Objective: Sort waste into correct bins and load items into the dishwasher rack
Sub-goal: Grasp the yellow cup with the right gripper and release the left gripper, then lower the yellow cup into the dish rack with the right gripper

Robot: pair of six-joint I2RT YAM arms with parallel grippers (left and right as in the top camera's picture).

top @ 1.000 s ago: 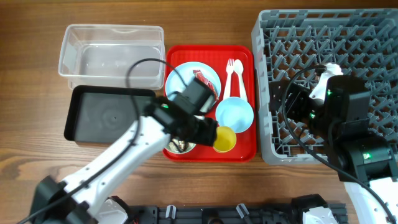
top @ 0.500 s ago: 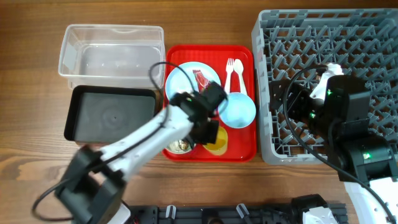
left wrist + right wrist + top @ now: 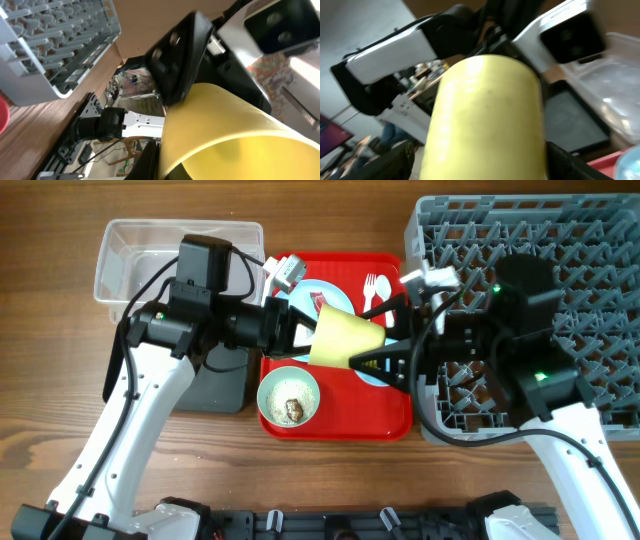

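Note:
The small yellow cup [image 3: 345, 340] [image 3: 485, 115] hangs in mid-air over the red tray [image 3: 345, 420]. My left gripper [image 3: 308, 332] [image 3: 162, 165] is shut on its rim, one finger inside the cup [image 3: 225, 130]. My right gripper [image 3: 372, 338] [image 3: 475, 160] is open, a finger on each side of the cup's body, with a slim gap at one side. On the tray lie the pale green bowl [image 3: 288, 398] with a brown food lump [image 3: 292, 410], the light blue plate [image 3: 338, 294] with the red wrapper [image 3: 320, 304], and the white fork and spoon [image 3: 373, 285]. The blue bowl is partly hidden under the cup and my right gripper.
The clear tub [image 3: 150, 250] [image 3: 615, 75] stands at the back left, the black tray [image 3: 220, 385] [image 3: 570, 117] in front of it, partly under my left arm. The grey dishwasher rack [image 3: 560, 240] [image 3: 60, 45] fills the right side.
My left gripper shut on the yellow cup and lifted it off the tray. My right arm swung left from the rack to the cup and its jaws narrowed. The green bowl is now uncovered.

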